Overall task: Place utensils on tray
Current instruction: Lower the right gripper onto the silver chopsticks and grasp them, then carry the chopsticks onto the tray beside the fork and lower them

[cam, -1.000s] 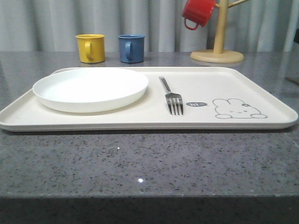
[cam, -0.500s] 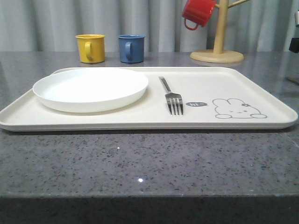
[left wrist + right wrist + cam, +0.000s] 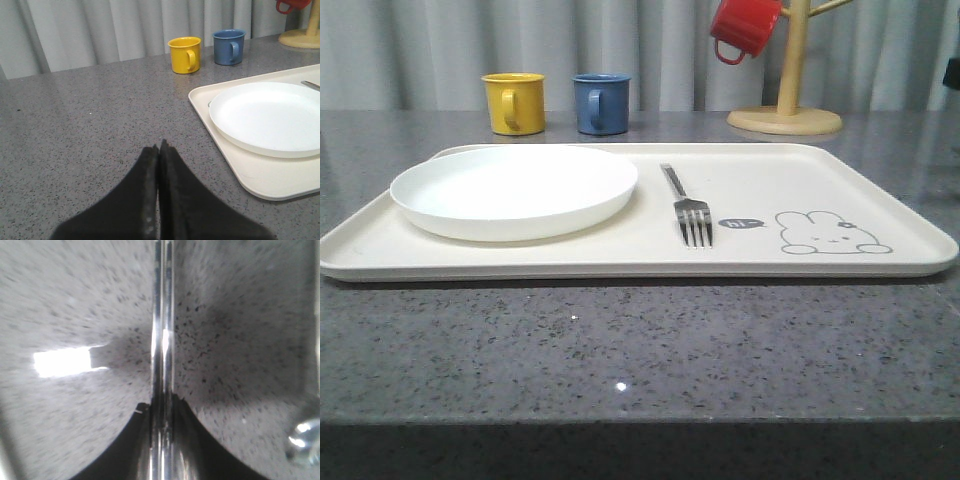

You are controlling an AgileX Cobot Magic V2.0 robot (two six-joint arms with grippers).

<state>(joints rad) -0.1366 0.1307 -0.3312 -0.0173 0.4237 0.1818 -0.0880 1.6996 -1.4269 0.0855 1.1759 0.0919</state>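
A silver four-tined fork [image 3: 688, 208] lies on the cream tray [image 3: 880, 265], between the white plate and the rabbit drawing [image 3: 828, 233]. My right gripper [image 3: 161, 400] is shut on a pair of slim shiny chopsticks [image 3: 162, 315], which stick out past its fingertips above the speckled grey counter. A shiny rounded metal piece [image 3: 304, 440], possibly the spoon's bowl, sits at the corner of that view. My left gripper [image 3: 159, 146] is shut on nothing, well above the counter to the left of the tray [image 3: 260, 180].
A round white plate [image 3: 515, 190] takes up the tray's left half. Behind the tray stand a yellow mug [image 3: 514, 103] and a blue mug [image 3: 601, 103]. At the back right, a red mug [image 3: 744, 27] hangs on a wooden mug tree [image 3: 786, 110].
At the front view's right edge, a dark part of the right arm came into view, then rose and slid almost out of frame. The tray, fork and plate have not moved.
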